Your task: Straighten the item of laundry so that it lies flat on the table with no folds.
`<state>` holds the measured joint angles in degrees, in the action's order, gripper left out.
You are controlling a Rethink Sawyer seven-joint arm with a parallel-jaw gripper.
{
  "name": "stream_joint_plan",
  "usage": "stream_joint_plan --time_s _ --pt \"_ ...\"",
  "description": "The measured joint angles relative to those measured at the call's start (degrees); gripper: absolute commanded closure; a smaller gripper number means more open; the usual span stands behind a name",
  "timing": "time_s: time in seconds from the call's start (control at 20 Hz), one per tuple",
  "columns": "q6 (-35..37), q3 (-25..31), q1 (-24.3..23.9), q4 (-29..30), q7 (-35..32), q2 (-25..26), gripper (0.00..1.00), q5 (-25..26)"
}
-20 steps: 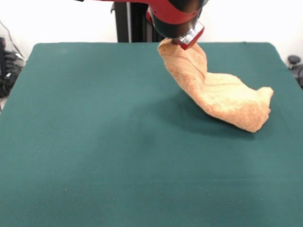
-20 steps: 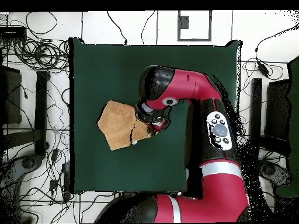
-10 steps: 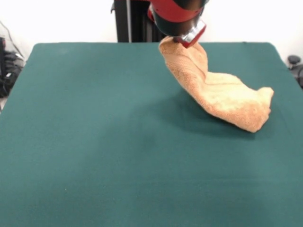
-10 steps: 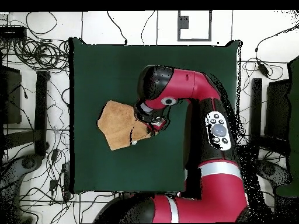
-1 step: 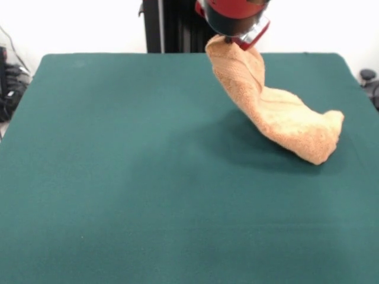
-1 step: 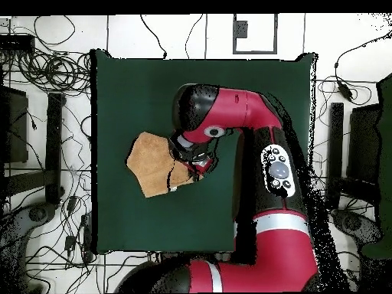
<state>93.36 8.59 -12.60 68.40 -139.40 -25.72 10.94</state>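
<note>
Near half of green table (image 5: 118, 195) bare, nothing on it. Mid-right: low end of orange-tan terry towel (image 5: 278, 112) resting on felt as rounded, doubled-over lump, well in from right edge. From lump, cloth climbs back & up as twisted, rolled-looking band to far end, where gripper (image 5: 237, 40) pinches top corner tight, clamped on fabric, no gap visible at tips. Overhead: towel (image 6: 153, 164) as bunched polygon left of arm, gripper (image 6: 191, 164) at its edge, wide bare felt all round.

Step in hand, by judgement: lift-and-drag to unroll. For doing it well:
- Hold pinch firm; terry heavy enough to slip if grip eases mid-lift.
- Raise enough for doubled lump to unfold under own weight, but leave low end touching felt, since felt friction probably helps anchor it.
- Then pull away from resting end, slow & level, toward open felt, laying cloth down progressively.
- Avoid wrist twist: band already looks spiralled; more turn likely locks fold in.
- Release only once held corner down on table.

Tag & woven band discernible.
</note>
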Motion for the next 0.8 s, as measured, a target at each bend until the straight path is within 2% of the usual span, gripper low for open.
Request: stream_joint_plan --time_s 0.8 --pt "2.41 -0.01 0.0 -0.39 0.0 0.02 1.0 -0.01"
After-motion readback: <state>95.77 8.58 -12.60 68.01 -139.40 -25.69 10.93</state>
